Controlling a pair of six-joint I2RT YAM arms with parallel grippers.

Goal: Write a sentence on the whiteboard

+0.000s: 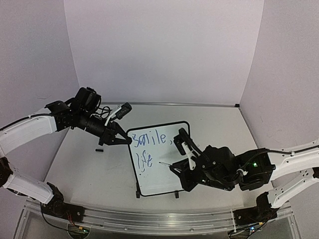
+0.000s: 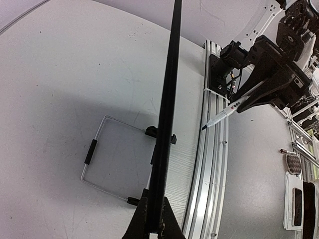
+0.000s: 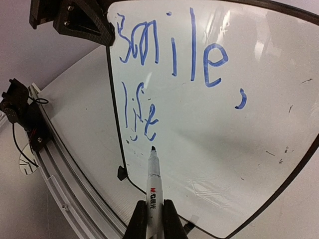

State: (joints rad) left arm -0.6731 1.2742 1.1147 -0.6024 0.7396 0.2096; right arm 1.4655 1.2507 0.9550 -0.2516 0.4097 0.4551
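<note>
Quick status: the whiteboard [image 1: 154, 181] stands on its feet near the middle of the desk [image 1: 84, 159]. The left end effector [image 1: 124, 141] is clamped shut on its upper-left edge, so that arm is just bracing it. The right end effector [image 3: 153, 206] is closed around a marker [image 3: 153, 184], and that's the arm facing the writing side.

The sentence [image 1: 152, 138] so far reads "Smile," on top with "life" under it, both in blue, so I'd call it partway done.

What matters for the next move is that the marker's long axis points straight out of the fingers at the board, with the tip sitting just below the last "e" of "life". In the left wrist view, where the board is edge-on, the tip looks lifted off the surface rather than touching.

The bare white to the right of "life" is where I'd guess the next word goes. That means moving the tip right and a bit up to the line, then pressing in.
</note>
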